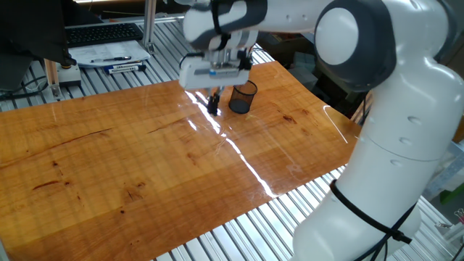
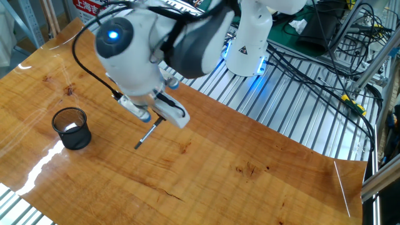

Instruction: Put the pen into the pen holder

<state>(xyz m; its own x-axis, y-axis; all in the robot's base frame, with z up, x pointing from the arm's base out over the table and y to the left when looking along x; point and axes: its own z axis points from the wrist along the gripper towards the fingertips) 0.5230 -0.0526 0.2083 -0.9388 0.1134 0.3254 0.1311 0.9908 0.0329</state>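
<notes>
End effector point(image 2: 156, 119) closed on the pen point(image 2: 146, 135), held tilted, clear above the wooden worktop point(image 2: 250, 181). Pen holder point(image 2: 72, 128) upright on the worktop, left of the pen, apart.

The white gripper body point(image 2: 153, 109) is hiding the upper end of the pen point(image 2: 145, 136), but the jaws can be made out. In one fixed view the pen point(image 1: 214, 105) is blurring into dark fingers. Picture edges are cropping the bench point(image 2: 262, 187).
</notes>
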